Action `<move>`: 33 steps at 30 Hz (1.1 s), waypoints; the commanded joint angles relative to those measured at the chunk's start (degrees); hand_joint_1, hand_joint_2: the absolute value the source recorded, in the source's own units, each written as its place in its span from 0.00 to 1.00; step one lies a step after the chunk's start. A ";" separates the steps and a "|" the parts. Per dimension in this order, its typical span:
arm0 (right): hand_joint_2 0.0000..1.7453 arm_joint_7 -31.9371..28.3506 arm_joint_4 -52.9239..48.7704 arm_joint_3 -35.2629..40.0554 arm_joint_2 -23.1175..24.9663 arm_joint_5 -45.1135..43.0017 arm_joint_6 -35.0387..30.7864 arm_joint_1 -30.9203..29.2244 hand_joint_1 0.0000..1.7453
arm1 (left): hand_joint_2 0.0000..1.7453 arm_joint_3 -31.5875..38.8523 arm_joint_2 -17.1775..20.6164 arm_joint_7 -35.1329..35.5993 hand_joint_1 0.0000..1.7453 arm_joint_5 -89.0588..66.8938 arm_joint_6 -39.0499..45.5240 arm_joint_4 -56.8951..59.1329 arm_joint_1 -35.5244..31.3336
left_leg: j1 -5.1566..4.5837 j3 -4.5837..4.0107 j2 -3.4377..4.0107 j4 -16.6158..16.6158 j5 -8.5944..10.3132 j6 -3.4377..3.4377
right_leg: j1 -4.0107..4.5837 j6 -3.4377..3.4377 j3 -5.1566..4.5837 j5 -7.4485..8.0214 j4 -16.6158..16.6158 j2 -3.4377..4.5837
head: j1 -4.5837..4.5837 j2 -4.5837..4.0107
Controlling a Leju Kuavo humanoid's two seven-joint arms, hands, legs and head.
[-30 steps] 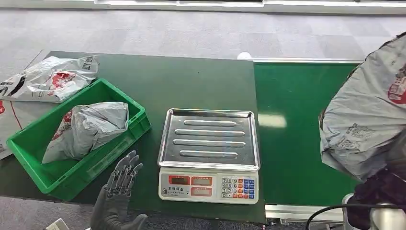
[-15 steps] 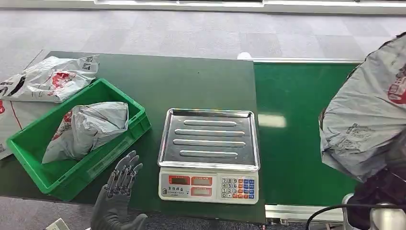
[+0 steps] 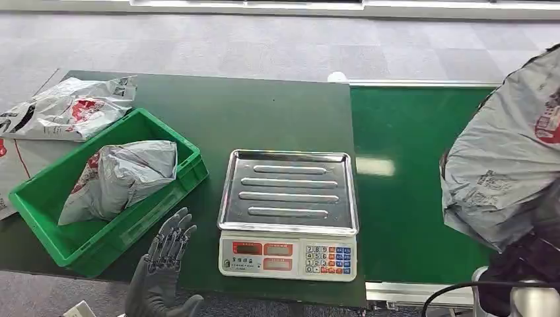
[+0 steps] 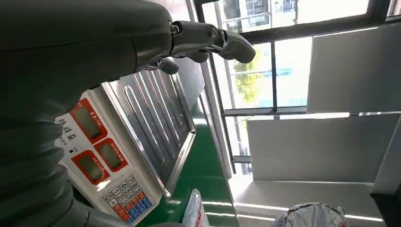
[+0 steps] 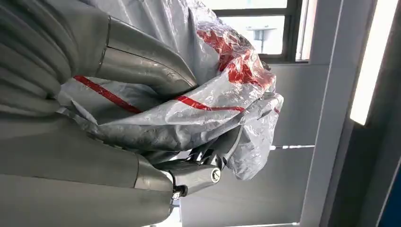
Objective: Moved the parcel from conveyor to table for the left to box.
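Right hand (image 5: 156, 142) is gripping the grey parcel (image 3: 508, 165), holding it up over the right side of the green conveyor (image 3: 396, 191), clear of the belt. Pickup looks done; the carry across to the tabletop (image 3: 264, 112) is not yet made. Left hand (image 3: 162, 271) is waiting empty, fingers spread, near the front edge beside the scale (image 3: 288, 211). Green box (image 3: 39, 191) is already holding one parcel; boxing of this one is still to do.

scale (image 3: 288, 211) just right of left hand | green bin (image 3: 39, 198) ahead-left of it, grey bag (image 3: 122, 177) inside | white bag (image 3: 66, 109) on table beyond bin
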 commanded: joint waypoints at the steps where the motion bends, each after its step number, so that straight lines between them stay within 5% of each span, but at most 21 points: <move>1: 1.00 0.11 1.01 1.79 -0.10 -0.24 0.08 -0.65 1.00 | 1.00 1.92 -0.13 0.21 0.00 -0.12 -0.15 2.21 -0.82 | 0.02 0.10 0.12 -0.13 0.05 0.02 | 0.03 -0.05 0.08 0.09 -0.16 0.11 | 0.00 0.00; 27: 1.00 0.11 1.01 1.79 -0.10 -0.24 0.08 -0.65 1.00 | 1.00 1.92 -0.13 0.21 0.00 -0.12 -0.15 2.21 -0.82 | 0.01 0.09 0.11 -0.11 0.04 0.02 | 0.02 -0.05 0.06 0.08 -0.12 0.10 | 0.00 0.00; 28: 1.00 21.71 22.38 23.39 -0.65 10.49 21.68 -13.90 1.00 | 1.00 3.92 0.23 0.72 0.00 -1.76 6.51 -0.25 2.30 | 0.01 0.08 0.10 -0.09 0.03 0.01 | 0.02 -0.04 0.05 0.07 -0.10 0.10 | 0.00 0.00; 29: 1.00 30.41 51.18 43.79 12.86 19.75 41.39 -27.16 1.00 | 1.00 4.75 1.58 0.33 0.00 -0.76 5.74 -1.90 4.34 | 0.02 0.12 0.12 -0.14 0.05 0.02 | 0.04 -0.05 0.10 0.10 -0.18 0.11 | 0.00 0.00; 30: 1.00 24.28 71.21 46.70 18.86 20.06 33.68 -34.58 1.00 | 1.00 5.67 1.48 0.20 0.00 -0.47 4.40 -2.34 5.15 | 0.10 0.47 1.47 -0.18 -0.11 -0.05 | 0.10 -0.09 -0.03 0.37 -0.19 1.47 | 0.02 0.00; 31: 1.00 23.11 74.91 47.65 19.40 19.60 31.53 -35.91 1.00 | 1.00 6.04 1.03 0.20 0.00 -0.45 3.27 -1.76 4.76 | 0.26 0.48 3.16 -0.63 -0.31 -0.15 | 0.28 -0.19 0.37 0.78 -0.38 3.14 | 0.04 0.00; 32: 1.00 22.57 74.56 47.95 18.40 19.16 31.02 -35.60 1.00 | 1.00 5.95 0.83 0.25 0.00 -0.52 2.52 -0.82 4.01 | 0.30 0.50 3.40 -0.85 -0.15 -0.15 | 0.34 -0.23 0.16 0.98 -0.57 3.33 | -0.02 0.00; 33: 1.00 22.69 72.22 48.09 16.71 18.56 31.33 -34.47 1.00 | 1.00 5.87 0.61 0.41 0.00 -0.86 1.73 0.08 3.33 | 0.32 0.28 2.71 -0.65 -0.38 -0.42 | 0.60 -0.42 0.41 0.70 -0.28 2.64 | 0.02 0.00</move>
